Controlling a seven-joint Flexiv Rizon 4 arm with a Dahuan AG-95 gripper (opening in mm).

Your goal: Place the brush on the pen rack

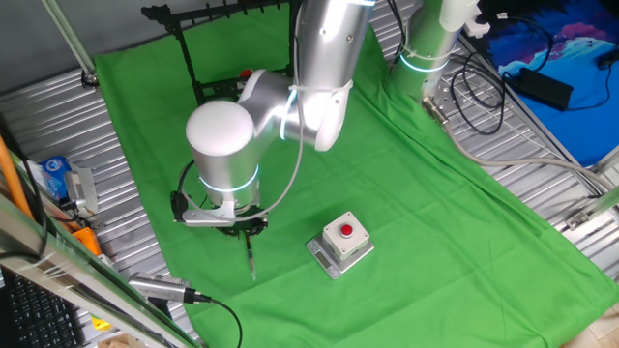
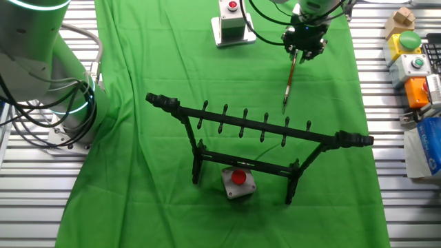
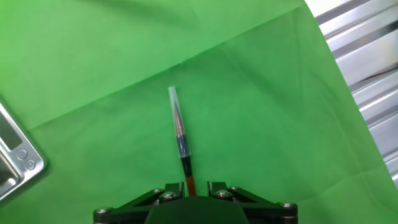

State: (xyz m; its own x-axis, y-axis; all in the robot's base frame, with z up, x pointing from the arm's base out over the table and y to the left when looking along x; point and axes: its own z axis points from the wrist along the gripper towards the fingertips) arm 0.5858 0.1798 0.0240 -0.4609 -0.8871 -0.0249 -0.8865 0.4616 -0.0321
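The brush [image 3: 180, 137] lies on the green cloth, its dark red shaft running back between my fingers and its pale capped tip pointing away. It also shows in one fixed view [image 1: 250, 256] and in the other fixed view [image 2: 289, 83]. My gripper [image 3: 195, 186] is low over the shaft end and straddles it, with a gap left on the right side of the shaft; it is open [image 1: 242, 230] [image 2: 303, 49]. The black pen rack [image 2: 262, 131] stands upright across the cloth, apart from the brush, and is partly hidden behind my arm in one fixed view [image 1: 189, 58].
A metal box with a red button [image 1: 340, 242] sits beside my gripper [image 2: 231, 24] [image 3: 12, 155]. A second red button box [image 2: 238, 180] sits under the rack. A silver cabled cylinder [image 1: 160, 288] lies at the cloth's edge. Ribbed metal table [image 3: 367, 68] borders the cloth.
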